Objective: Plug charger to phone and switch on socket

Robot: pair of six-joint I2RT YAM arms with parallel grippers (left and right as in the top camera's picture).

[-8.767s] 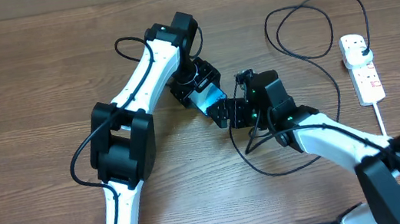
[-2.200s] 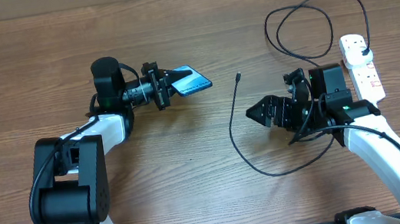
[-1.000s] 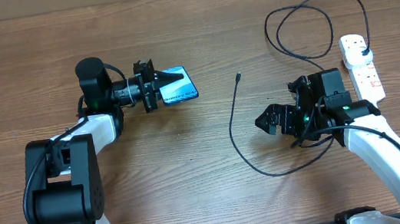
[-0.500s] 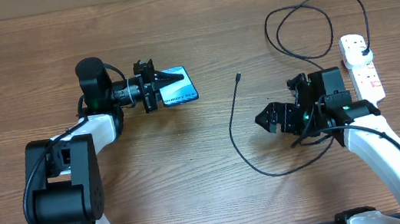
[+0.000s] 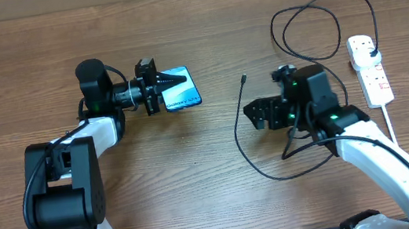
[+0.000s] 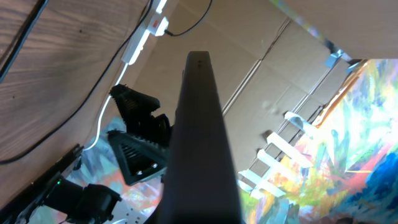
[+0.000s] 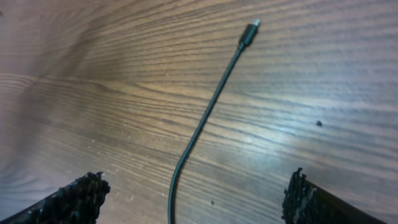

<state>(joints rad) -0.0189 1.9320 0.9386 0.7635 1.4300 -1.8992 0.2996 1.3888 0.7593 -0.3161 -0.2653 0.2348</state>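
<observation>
Right end effector (image 7: pixel 196 200), released, should straddle the charger (image 7: pixel 201 122) near its tip; left end effector (image 5: pixel 163 90) apparently grasps the phone (image 5: pixel 182 95).

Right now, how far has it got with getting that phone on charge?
Done: the charger has its plug seated, it seems, in the socket, and the left gripper holds the phone by one end. In hand: the right gripper hovers open over the cable, whose connector tip lies loose on the table. Left: grasp the tip, push it into the phone, switch on the socket.
</observation>
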